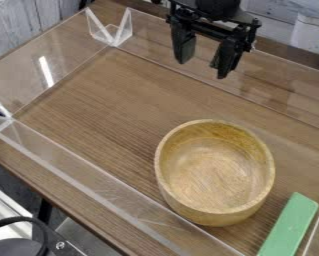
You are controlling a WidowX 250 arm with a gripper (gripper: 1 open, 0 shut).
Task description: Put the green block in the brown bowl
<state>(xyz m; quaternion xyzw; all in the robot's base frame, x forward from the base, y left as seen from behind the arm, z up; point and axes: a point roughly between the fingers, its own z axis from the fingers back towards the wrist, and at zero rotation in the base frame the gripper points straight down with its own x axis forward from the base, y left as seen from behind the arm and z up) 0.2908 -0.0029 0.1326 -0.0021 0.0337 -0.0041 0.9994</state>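
Hanging at the top of the frame, right of centre, the hand [207, 55] points down with its two dark fingers spread wide and nothing between them, well above the wood-grain counter [95, 110]. The green block [291, 228] lies flat in the lower right corner, running on a slant from upper right to lower left, just beside the right side of the brown bowl [215, 171]; from this angle it is hard to say whether it touches the rim or merely sits close, and its lower end is cut off by the frame edge. The bowl looks empty, resting lower right of centre, between the hand and the block. A low clear wall [82, 175] runs along the near edge of the counter, with a small clear bracket [111, 30] standing at the upper left. The step in hand is the reach for the block, and the task has barely begun. To do it well, the hand should probably travel toward the lower right high enough to pass over the bowl's thick rim, then turn so the fingers straddle the block across its narrow width, not along its length. Coming down near the middle of the bar would keep it balanced when lifted. Since the block sits so near the bowl, the finger on that side needs room to slip in without nudging the rim.
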